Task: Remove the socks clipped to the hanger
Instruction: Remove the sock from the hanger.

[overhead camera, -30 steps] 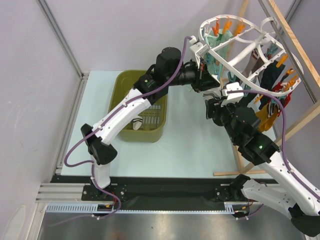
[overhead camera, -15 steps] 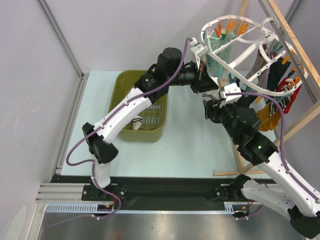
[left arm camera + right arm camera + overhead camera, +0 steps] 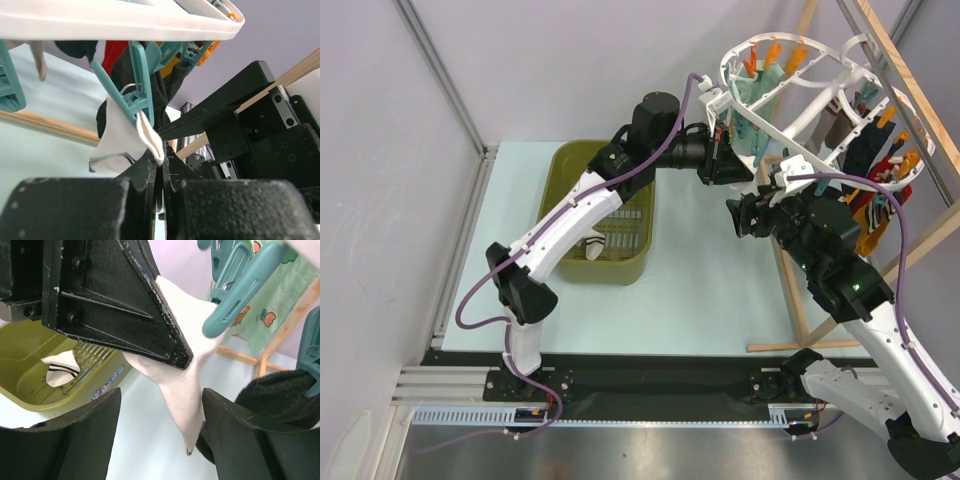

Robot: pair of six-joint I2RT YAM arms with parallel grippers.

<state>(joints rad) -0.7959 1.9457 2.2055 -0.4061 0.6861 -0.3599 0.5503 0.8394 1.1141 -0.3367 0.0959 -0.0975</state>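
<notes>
Olive-green plastic tub (image 3: 615,268) sits toward the left of the pale table (image 3: 710,300). It has a slotted floor, and the right wrist view shows a small blue-and-white sticker (image 3: 107,386) on its outer wall. A light wooden rack (image 3: 903,75) stands at the right edge: one slanted beam up top, a thin upright, and a foot lying flat on the table (the left wrist view catches one of its bars (image 3: 47,127) too). Plain grey walls behind, a metal post (image 3: 440,70) running up the left corner, and a black rail (image 3: 670,382) along the near edge — brushed metal surface below that.
</notes>
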